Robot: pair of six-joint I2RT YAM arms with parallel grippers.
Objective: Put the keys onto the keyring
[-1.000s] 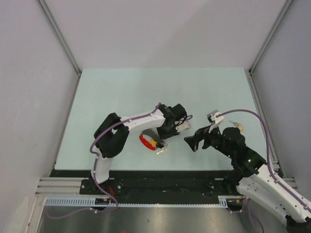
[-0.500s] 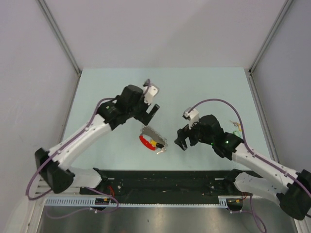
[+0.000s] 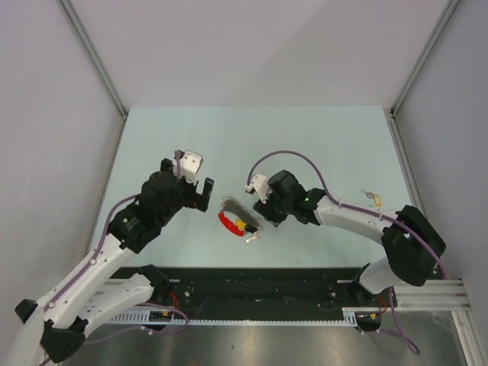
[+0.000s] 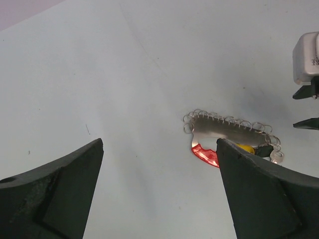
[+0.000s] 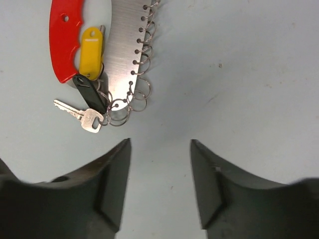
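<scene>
Keyring (image 4: 227, 130) lies partly hidden behind left fingers (image 4: 259, 199).

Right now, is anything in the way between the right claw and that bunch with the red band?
Nothing visible. In the right wrist view, only bare table lies between the right claw and the keyring. A silver key already hanging on the keyring is among the parts closest to the claw.

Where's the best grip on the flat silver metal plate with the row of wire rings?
Probably the red curved band along its ringless edge, at the end away from the yellow tag and silver key, coming straight down. The silver plate lies flat on the table, and wire rings crowd the other edge.
</scene>
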